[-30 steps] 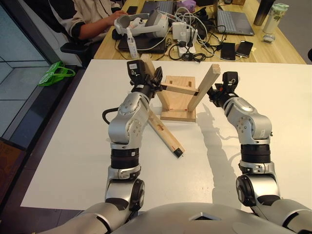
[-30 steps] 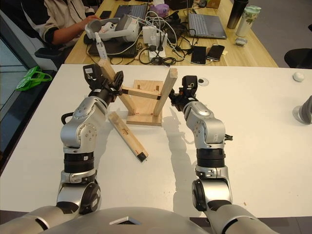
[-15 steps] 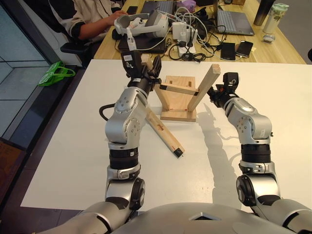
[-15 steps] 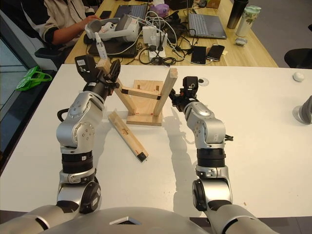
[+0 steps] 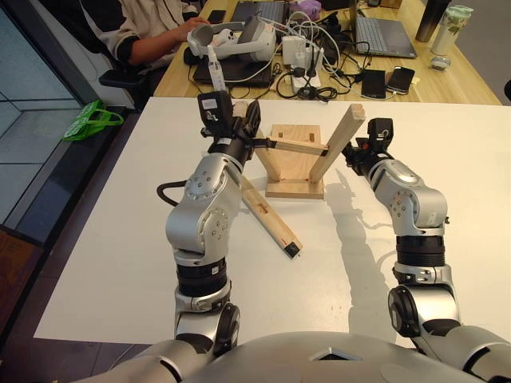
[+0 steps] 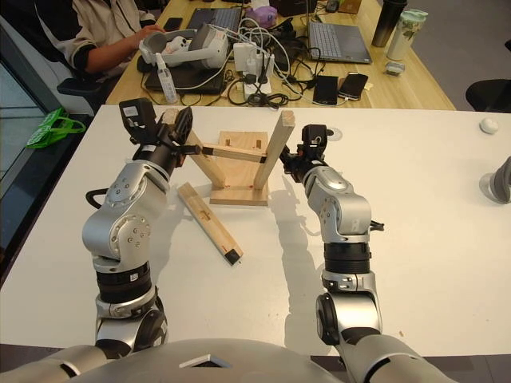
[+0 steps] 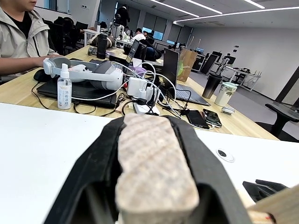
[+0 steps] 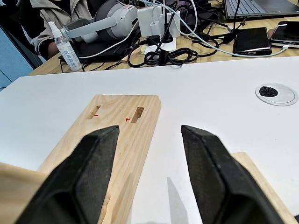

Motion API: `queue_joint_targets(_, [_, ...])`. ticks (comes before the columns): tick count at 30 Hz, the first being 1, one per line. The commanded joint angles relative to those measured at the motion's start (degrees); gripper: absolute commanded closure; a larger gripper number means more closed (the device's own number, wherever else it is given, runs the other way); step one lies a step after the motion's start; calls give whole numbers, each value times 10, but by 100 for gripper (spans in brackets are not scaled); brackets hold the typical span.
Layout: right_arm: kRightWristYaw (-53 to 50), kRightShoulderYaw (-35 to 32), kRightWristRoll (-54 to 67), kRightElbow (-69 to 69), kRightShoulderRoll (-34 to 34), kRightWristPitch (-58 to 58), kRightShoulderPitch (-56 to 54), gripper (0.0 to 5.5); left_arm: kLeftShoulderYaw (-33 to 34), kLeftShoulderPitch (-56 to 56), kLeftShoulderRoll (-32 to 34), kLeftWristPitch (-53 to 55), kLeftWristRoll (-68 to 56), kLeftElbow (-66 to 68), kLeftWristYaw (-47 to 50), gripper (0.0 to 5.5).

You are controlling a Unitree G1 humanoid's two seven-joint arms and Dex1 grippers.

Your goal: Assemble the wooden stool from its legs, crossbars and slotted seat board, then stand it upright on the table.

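I have the left gripper pinching the pale wooden leg's top, I reckon to steady it over the slotted pale-wood seat board, with the right gripper spread open nearby.

A white table filled the foreground, a round cable grommet set into its top. Beyond its far edge, at twelve o'clock, a wooden desk carried a white headset, a spray bottle and a tangle of white chargers and cables. Toward one o'clock lay two phones and an open laptop, with a dark tumbler and a green-lidded bottle farther right. At ten o'clock, a green bag sat on the floor.
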Motion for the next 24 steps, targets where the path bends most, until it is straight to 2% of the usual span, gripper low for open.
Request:
queue_joint_targets(1, [-4, 0, -4, -3, 0, -1, -5, 299, 1, -9, 4, 7, 6, 20, 1, 446])
queue_joint_targets(15, [-4, 7, -11, -6, 8, -7, 1, 299, -27, -35, 26, 71, 14, 48, -9, 448])
queue_joint_targets(24, [0, 6, -14, -8, 1, -6, 0, 299, -43, 16, 19, 82, 9, 5, -10, 448])
